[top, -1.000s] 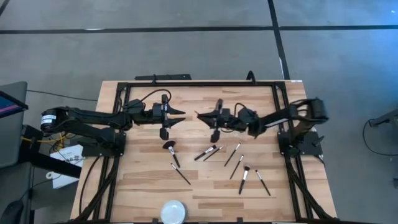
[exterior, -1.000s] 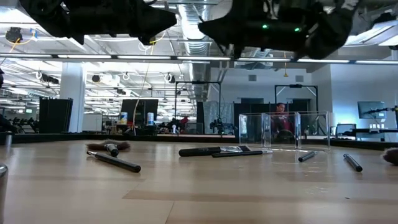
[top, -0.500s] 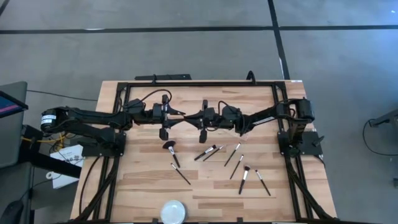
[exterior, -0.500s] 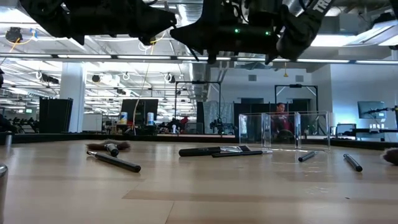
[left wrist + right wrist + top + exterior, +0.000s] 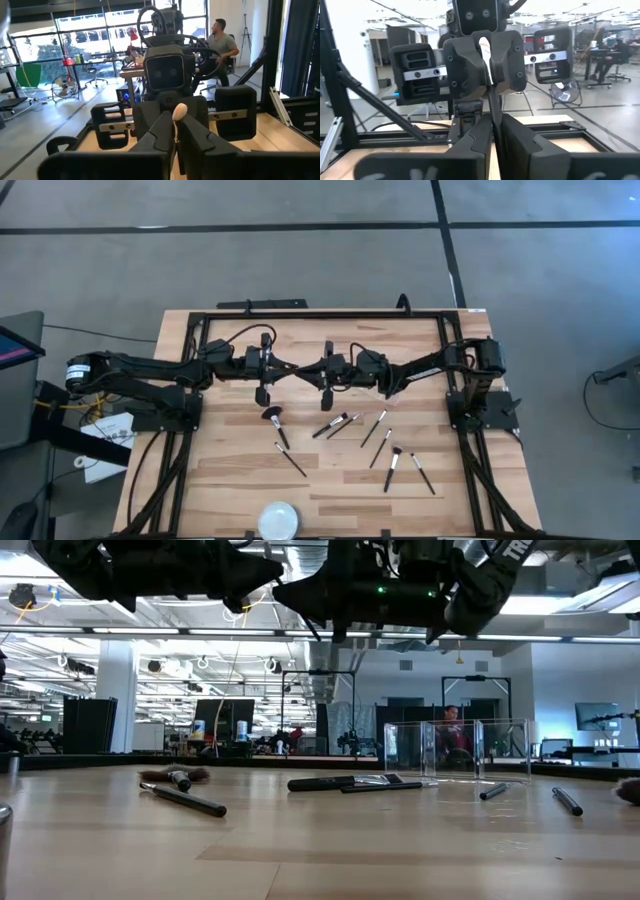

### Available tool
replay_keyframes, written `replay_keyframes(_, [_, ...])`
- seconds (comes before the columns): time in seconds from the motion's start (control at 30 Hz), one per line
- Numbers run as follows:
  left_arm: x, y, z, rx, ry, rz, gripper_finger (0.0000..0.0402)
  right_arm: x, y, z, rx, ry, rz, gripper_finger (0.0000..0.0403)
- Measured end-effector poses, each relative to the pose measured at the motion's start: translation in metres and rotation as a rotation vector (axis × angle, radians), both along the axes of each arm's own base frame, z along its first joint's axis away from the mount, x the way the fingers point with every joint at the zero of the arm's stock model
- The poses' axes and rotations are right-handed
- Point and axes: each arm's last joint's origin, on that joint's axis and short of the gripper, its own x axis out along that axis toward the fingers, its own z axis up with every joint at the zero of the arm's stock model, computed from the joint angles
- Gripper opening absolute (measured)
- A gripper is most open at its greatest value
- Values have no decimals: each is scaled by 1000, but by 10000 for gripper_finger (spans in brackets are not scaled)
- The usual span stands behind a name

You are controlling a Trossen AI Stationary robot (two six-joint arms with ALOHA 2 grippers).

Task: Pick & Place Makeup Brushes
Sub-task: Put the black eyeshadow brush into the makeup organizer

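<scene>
My two grippers meet tip to tip above the table's middle, both pointing level. Between them stands one makeup brush [image 5: 489,85], upright, its pale bristle tip [image 5: 179,111] on top. My left gripper [image 5: 298,368] is shut on it. My right gripper [image 5: 310,370] faces it from the table's right, its fingers [image 5: 515,140] a little apart on either side of the dark handle. Several more makeup brushes [image 5: 335,424] lie flat on the wood nearer the front, one with a fluffy reddish-brown head [image 5: 271,416]. My left gripper pinches the brush's thin dark handle [image 5: 176,137] between its two fingers, below the bristle tip. The fingers come level from the table's left and lie across the handle. The brush stands upright, lifted clear of the table.
A round white dish [image 5: 278,520] sits at the near edge. A clear plastic holder [image 5: 455,750] stands farther back on the table in the low view. Black frame rails [image 5: 320,314] run along the far side and both sides of the table. A person [image 5: 222,42] sits in the room beyond.
My right gripper has travelled toward the table's left with the brush until it met my left gripper, then stopped. My left gripper has stayed in place and shut on the brush.
</scene>
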Motion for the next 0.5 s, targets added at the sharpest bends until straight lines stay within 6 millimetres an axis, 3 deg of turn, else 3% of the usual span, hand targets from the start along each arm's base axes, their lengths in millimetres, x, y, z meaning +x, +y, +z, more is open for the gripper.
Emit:
replay_keyframes(0.3, [0,0,0,-14,7,4,16,-6,3,11,-40,82,-37,92])
replay_keyframes(0.5, [0,2,0,-21,5,62,15,-39,10,42,-46,331,-213,145])
